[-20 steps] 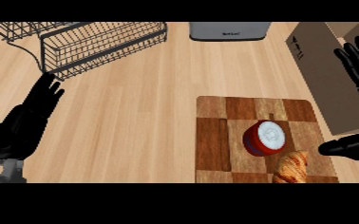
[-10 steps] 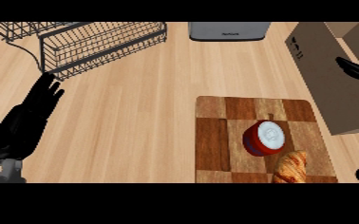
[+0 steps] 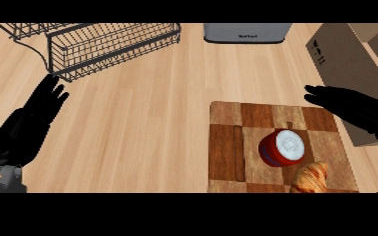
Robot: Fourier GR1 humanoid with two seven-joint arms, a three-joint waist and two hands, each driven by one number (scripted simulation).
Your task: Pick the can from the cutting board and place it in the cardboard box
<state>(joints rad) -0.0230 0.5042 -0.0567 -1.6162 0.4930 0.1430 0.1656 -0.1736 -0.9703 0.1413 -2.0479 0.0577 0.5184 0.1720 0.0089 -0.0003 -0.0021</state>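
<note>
Since the earlier frame the right hand has come back in from the right edge, fingers stretched flat and holding nothing, over the upper right corner of the cutting board. The can lies untouched on the board at lower right, just above a croissant. The cardboard box runs along the right edge, close behind the hand. The left hand rests open at the left edge. A wire rack fills the upper left; bare counter lies between.
</note>
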